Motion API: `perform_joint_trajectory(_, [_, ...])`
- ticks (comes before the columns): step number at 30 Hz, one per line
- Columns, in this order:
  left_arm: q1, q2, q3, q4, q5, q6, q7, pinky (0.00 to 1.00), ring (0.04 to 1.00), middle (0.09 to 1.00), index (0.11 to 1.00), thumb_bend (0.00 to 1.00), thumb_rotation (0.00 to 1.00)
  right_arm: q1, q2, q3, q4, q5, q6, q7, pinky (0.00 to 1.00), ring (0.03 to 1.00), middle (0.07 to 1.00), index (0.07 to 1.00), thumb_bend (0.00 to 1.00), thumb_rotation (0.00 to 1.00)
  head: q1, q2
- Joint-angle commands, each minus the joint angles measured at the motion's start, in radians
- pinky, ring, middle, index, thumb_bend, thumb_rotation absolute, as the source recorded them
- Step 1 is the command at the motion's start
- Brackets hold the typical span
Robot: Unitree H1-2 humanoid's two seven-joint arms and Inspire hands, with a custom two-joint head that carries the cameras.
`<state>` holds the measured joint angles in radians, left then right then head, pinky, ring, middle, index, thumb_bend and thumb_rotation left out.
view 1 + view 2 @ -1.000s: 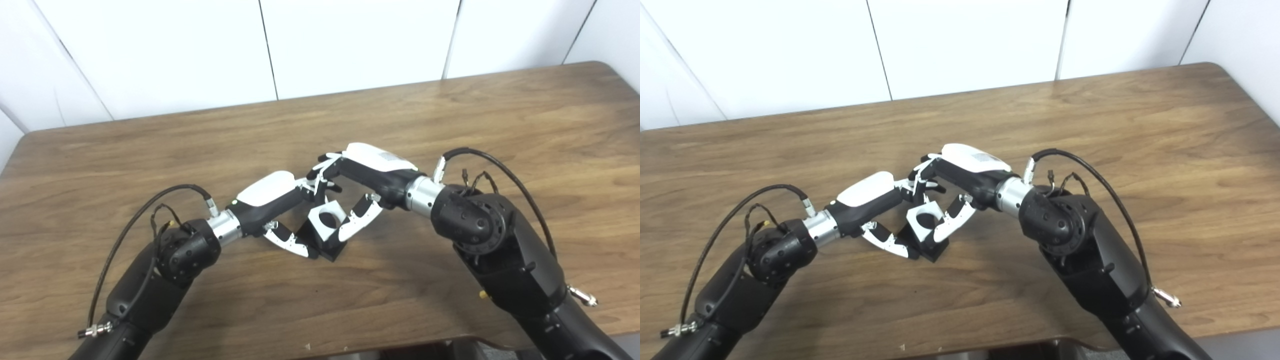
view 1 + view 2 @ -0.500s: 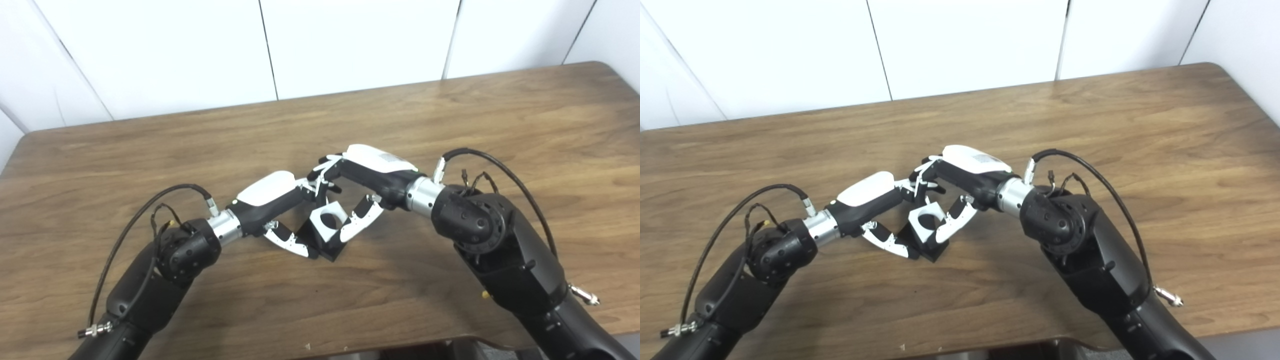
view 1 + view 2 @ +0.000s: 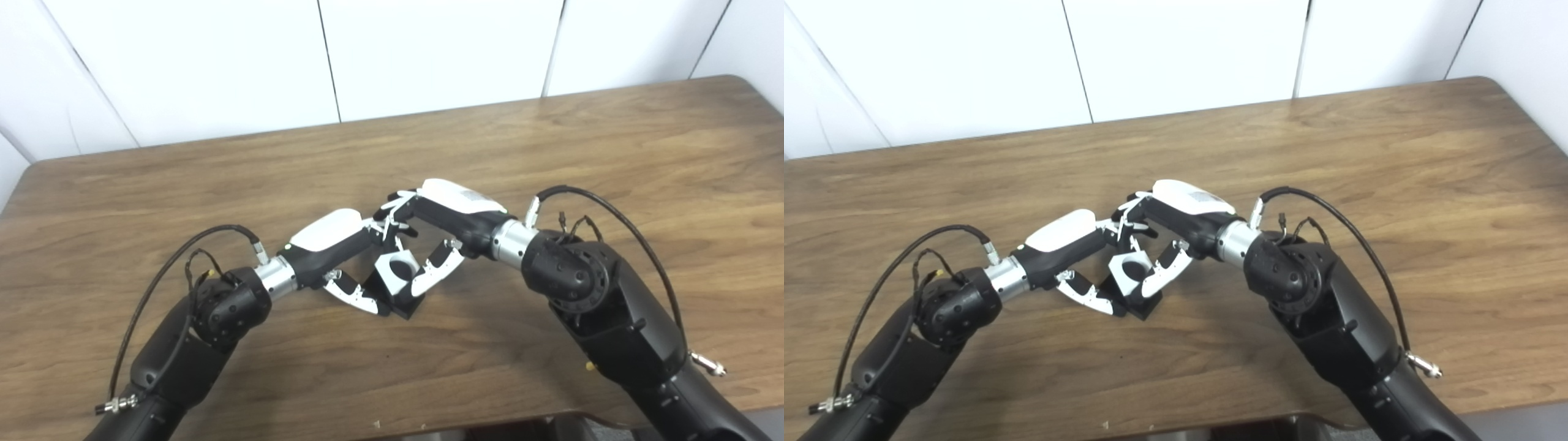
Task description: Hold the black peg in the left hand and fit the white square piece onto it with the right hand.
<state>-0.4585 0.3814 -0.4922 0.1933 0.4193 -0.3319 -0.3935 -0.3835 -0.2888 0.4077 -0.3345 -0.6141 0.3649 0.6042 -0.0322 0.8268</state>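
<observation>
— Middle of the wooden table (image 3: pixel 551 141), near the front edge: both hands meeting over one small assembly. Any view of the black peg (image 3: pixel 401 304)?

— Only partly. Black base showing at the low corner, resting on or just above the tabletop, hard to say which. Held from the left side by the left hand (image 3: pixel 334 236), thumb (image 3: pixel 355 296) laid along the lower left edge of the base, fingers curled over the far side. Closed around it, then.

— And the white square piece (image 3: pixel 394 272)?

— Sitting on top of the black base, tilted like a diamond toward the cameras, round dark hole in its face. Touching the black part beneath, though whether fully seated cannot be told from here.

— Right hand (image 3: pixel 450 208)?

— Clamped on the white piece. Thumb (image 3: pixel 436 274) pressed along its lower right edge, fingers (image 3: pixel 395 211) bent down over the upper corner. Fingertips of the two hands crowded together at the top, touching or nearly so; too tangled to separate.

— Arms?

— Both in from the bottom edge, elbows out, forearms angled inward, forming a shallow arch over the piece. Black cable (image 3: pixel 1323 211) looping off the right wrist, another cable (image 3: pixel 912 248) off the left.

— Anything else on the table?

— White panelled wall (image 3: pixel 429 49) behind.
</observation>
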Motion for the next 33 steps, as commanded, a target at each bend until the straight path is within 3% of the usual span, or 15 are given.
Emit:
perform_joint_trajectory(1, [0.014,0.022,-0.024,0.013,0.068,0.022,-0.038,0.84,0.927,0.895,0.494,0.52,0.08,-0.026,0.014,0.006,0.011,-0.008,-0.025,-0.028,1.0,0.957,0.836,0.48,0.52,0.14,0.0,0.001])
perform_joint_trajectory(18, [0.008,0.02,-0.025,0.01,0.073,0.034,-0.043,0.84,0.922,0.893,0.493,0.52,0.08,-0.039,0.009,0.027,0.003,-0.014,-0.027,-0.024,1.0,0.949,0.833,0.48,0.52,0.14,0.002,0.002])
perform_joint_trajectory(25, [0.007,0.025,-0.025,0.004,0.069,0.041,-0.052,0.84,0.92,0.893,0.494,0.52,0.08,-0.066,-0.032,0.053,-0.021,-0.042,0.011,0.045,0.97,0.957,0.88,0.496,0.52,0.16,-0.002,0.003])
perform_joint_trajectory(26, [0.007,0.026,-0.025,0.005,0.069,0.04,-0.051,0.85,0.917,0.892,0.493,0.52,0.08,-0.068,-0.039,0.055,-0.024,-0.047,0.018,0.057,0.96,0.957,0.896,0.603,0.75,0.27,-0.003,0.004])
perform_joint_trajectory(27, [0.007,0.026,-0.025,0.006,0.068,0.039,-0.05,0.84,0.915,0.891,0.493,0.52,0.08,-0.069,-0.043,0.056,-0.026,-0.05,0.023,0.066,0.95,0.957,0.904,0.64,0.83,0.3,-0.003,0.004])
perform_joint_trajectory(29, [0.006,0.027,-0.025,0.007,0.068,0.038,-0.051,0.84,0.914,0.891,0.493,0.52,0.08,-0.069,-0.048,0.056,-0.028,-0.054,0.027,0.077,0.94,0.956,0.912,0.666,0.89,0.32,-0.003,0.004])
perform_joint_trajectory(33, [0.007,0.027,-0.023,0.008,0.06,0.04,-0.053,0.84,0.918,0.89,0.493,0.52,0.08,-0.07,-0.056,0.055,-0.029,-0.054,0.035,0.089,0.93,0.956,0.924,0.671,0.92,0.34,-0.001,0.005])
